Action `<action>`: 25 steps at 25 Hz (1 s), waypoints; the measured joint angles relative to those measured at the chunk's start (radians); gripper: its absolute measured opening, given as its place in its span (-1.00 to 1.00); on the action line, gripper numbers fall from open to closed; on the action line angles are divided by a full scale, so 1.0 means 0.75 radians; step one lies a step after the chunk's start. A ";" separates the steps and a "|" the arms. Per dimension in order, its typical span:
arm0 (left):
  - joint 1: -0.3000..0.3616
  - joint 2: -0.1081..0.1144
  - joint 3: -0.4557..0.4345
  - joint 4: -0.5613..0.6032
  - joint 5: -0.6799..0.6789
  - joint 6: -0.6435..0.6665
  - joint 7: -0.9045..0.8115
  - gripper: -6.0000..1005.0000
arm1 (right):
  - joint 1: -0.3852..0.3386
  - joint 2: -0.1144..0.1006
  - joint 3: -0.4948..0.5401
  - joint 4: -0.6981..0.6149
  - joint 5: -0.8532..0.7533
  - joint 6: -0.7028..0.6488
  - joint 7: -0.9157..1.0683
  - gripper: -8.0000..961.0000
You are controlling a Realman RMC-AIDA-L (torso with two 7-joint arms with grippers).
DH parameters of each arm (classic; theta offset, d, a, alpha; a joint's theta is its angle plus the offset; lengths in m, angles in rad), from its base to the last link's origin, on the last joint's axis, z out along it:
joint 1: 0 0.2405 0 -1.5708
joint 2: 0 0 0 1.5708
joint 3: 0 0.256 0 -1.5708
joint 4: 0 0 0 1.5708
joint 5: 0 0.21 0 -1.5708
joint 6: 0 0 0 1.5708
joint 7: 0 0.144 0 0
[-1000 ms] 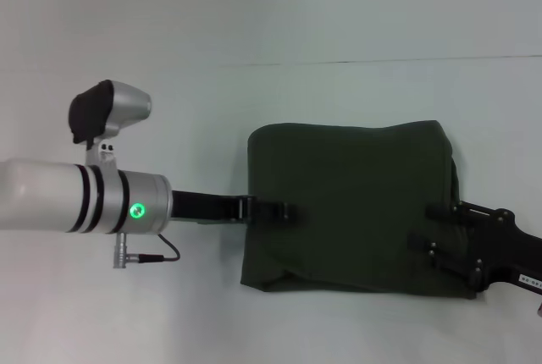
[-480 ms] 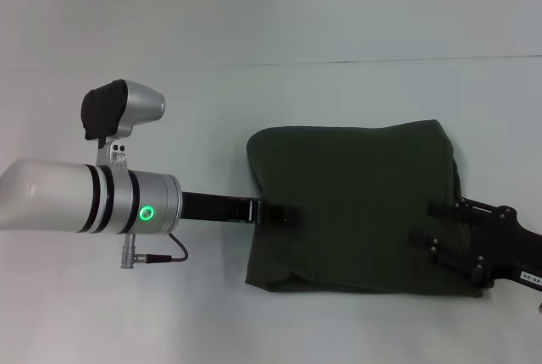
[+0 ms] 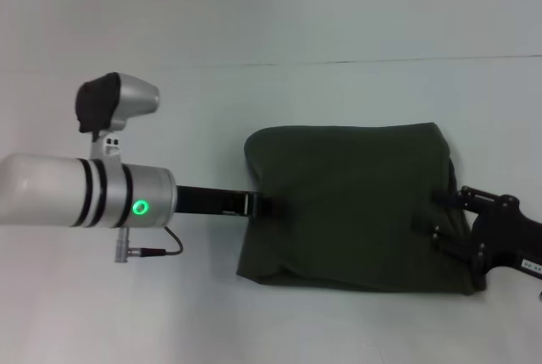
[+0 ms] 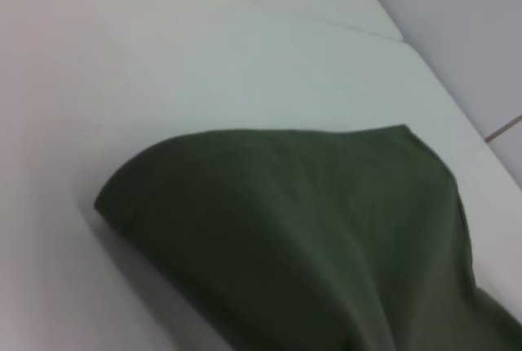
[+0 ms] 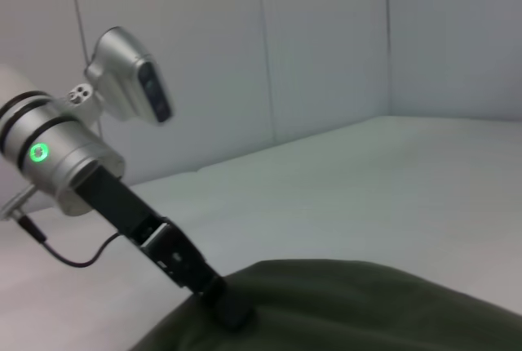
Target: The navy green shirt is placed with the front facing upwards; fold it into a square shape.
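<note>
The navy green shirt (image 3: pixel 347 199) lies folded into a thick rectangle on the white table, plain green side up, with no lettering showing. My left gripper (image 3: pixel 269 206) sits at its left edge, shut on the cloth there. The right wrist view shows the same left gripper (image 5: pixel 230 312) pinched into the shirt (image 5: pixel 367 306) at that edge. My right gripper (image 3: pixel 440 216) rests at the right edge, its two fingers spread apart over the cloth. In the left wrist view the bulging shirt (image 4: pixel 310 245) appears.
The white table (image 3: pixel 169 313) spreads on all sides of the shirt, and a seam line (image 3: pixel 356 63) crosses it farther back. The left arm's silver forearm (image 3: pixel 76 190), with a cable hanging below it, reaches in over the table's left part.
The left gripper closed and rose a little. The right gripper barely moved, staying at the shirt's right edge.
</note>
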 joint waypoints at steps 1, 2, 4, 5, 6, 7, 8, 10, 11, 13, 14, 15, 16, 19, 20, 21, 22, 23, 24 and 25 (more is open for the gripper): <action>0.011 0.000 -0.002 0.021 -0.001 0.012 0.002 -0.62 | 0.001 0.000 0.013 0.000 0.000 0.000 0.000 0.20; 0.025 -0.001 -0.005 0.042 -0.003 0.025 0.002 -0.64 | 0.002 0.000 0.027 0.000 0.000 0.001 0.000 0.20; 0.068 -0.002 -0.008 0.113 -0.020 0.074 0.003 -0.68 | 0.003 0.003 0.058 0.000 0.005 0.002 0.000 0.20; 0.091 -0.002 -0.008 0.151 -0.029 0.099 0.003 -0.70 | 0.003 0.003 0.076 0.003 0.015 0.005 -0.001 0.20; 0.111 -0.002 -0.009 0.182 -0.035 0.120 0.004 -0.71 | 0.003 0.004 0.087 0.005 0.031 0.007 -0.002 0.20; 0.132 -0.002 -0.012 0.216 -0.038 0.139 0.004 -0.71 | 0.003 0.004 0.095 0.008 0.052 0.009 -0.002 0.20; 0.158 -0.002 -0.018 0.248 -0.041 0.154 0.004 -0.71 | 0.003 0.004 0.100 0.011 0.072 0.008 -0.002 0.20; 0.203 -0.002 -0.032 0.295 -0.046 0.172 0.004 -0.72 | 0.004 0.004 0.101 0.012 0.110 0.004 -0.002 0.20; 0.228 -0.001 -0.046 0.321 -0.047 0.182 0.005 -0.72 | 0.006 0.004 0.101 0.013 0.123 0.003 -0.002 0.20; 0.271 -0.001 -0.081 0.360 -0.046 0.202 0.017 -0.72 | 0.013 0.004 0.100 0.014 0.139 0.004 -0.001 0.20; 0.287 -0.001 -0.103 0.371 -0.045 0.214 0.030 -0.72 | 0.017 0.005 0.100 0.015 0.142 0.008 -0.001 0.20; 0.301 -0.001 -0.129 0.380 -0.044 0.228 0.046 -0.72 | 0.023 0.006 0.100 0.018 0.148 0.010 -0.001 0.20; 0.312 -0.001 -0.156 0.384 -0.043 0.240 0.060 -0.72 | 0.027 0.007 0.100 0.023 0.157 0.011 -0.001 0.20; 0.334 0.001 -0.212 0.386 -0.032 0.254 0.087 -0.72 | 0.038 0.007 0.100 0.042 0.193 0.014 0.006 0.20; 0.341 0.002 -0.223 0.386 -0.027 0.256 0.097 -0.72 | 0.042 0.007 0.100 0.045 0.202 0.017 0.011 0.19; 0.346 0.003 -0.236 0.386 -0.024 0.256 0.114 -0.72 | 0.048 0.007 0.100 0.046 0.208 0.018 0.016 0.19; 0.348 0.003 -0.243 0.385 -0.023 0.255 0.123 -0.72 | 0.054 0.007 0.100 0.046 0.210 0.020 0.021 0.19; 0.350 0.003 -0.252 0.383 -0.022 0.251 0.134 -0.72 | 0.058 0.007 0.101 0.046 0.210 0.021 0.024 0.19; 0.351 0.003 -0.255 0.380 -0.022 0.247 0.139 -0.72 | 0.063 0.007 0.101 0.046 0.210 0.022 0.026 0.19; 0.351 0.003 -0.257 0.378 -0.021 0.245 0.142 -0.72 | 0.066 0.006 0.101 0.047 0.211 0.023 0.029 0.19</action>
